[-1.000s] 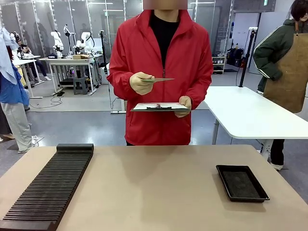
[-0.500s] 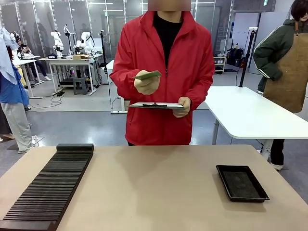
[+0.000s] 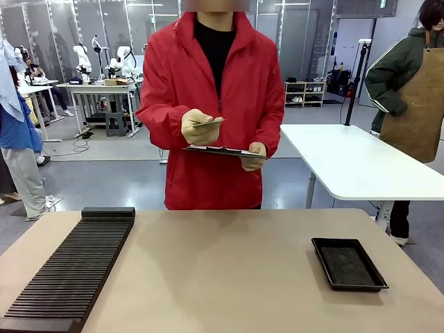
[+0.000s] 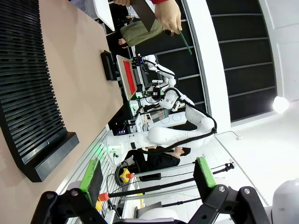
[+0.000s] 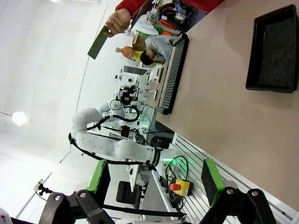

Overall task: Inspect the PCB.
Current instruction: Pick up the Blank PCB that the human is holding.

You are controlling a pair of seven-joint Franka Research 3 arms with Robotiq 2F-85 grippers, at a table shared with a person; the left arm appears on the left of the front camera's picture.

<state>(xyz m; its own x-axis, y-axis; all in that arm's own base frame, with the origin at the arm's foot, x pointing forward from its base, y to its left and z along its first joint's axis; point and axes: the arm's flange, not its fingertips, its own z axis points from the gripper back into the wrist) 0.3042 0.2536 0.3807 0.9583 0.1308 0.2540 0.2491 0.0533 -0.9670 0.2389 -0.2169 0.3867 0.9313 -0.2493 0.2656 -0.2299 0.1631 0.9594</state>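
Across the table, a person in a red jacket holds the thin green PCB in one hand at chest height, nearly edge-on. It hovers just above a white clipboard held in the other hand. The PCB appears as a thin green sliver in the left wrist view and as a dark green plate in the right wrist view. My left gripper is open and holds nothing. My right gripper is open too, also holding nothing. Both are well back from the person.
A long black slotted rack lies on the tan table's left side. A small black tray sits at the right. A bystander in a brown apron stands by a white table behind.
The person has stepped to the picture's left, tilting the PCB up and then back nearly level just above the clipboard. Nothing on the table has moved.
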